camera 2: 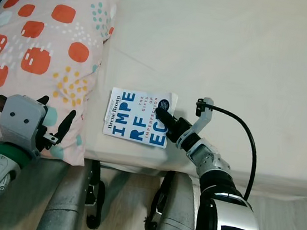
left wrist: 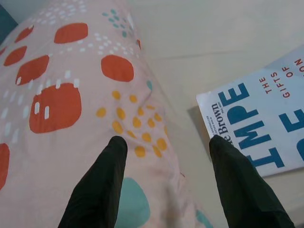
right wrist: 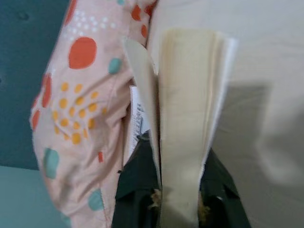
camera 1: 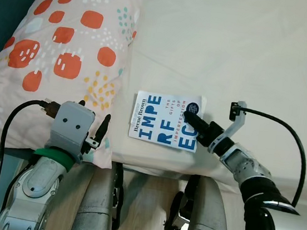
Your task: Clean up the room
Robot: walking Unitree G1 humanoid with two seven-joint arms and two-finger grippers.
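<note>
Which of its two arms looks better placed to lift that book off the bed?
The right. Its end effector is already shut on the book at its open edge, the pages sitting between the black fingers. The left end effector is open, over the spotted pillow beside the book.

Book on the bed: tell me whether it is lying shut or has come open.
Partly open. The right gripper pinches the book's page block; the right wrist view shows the cover peeled away from the pages.
</note>
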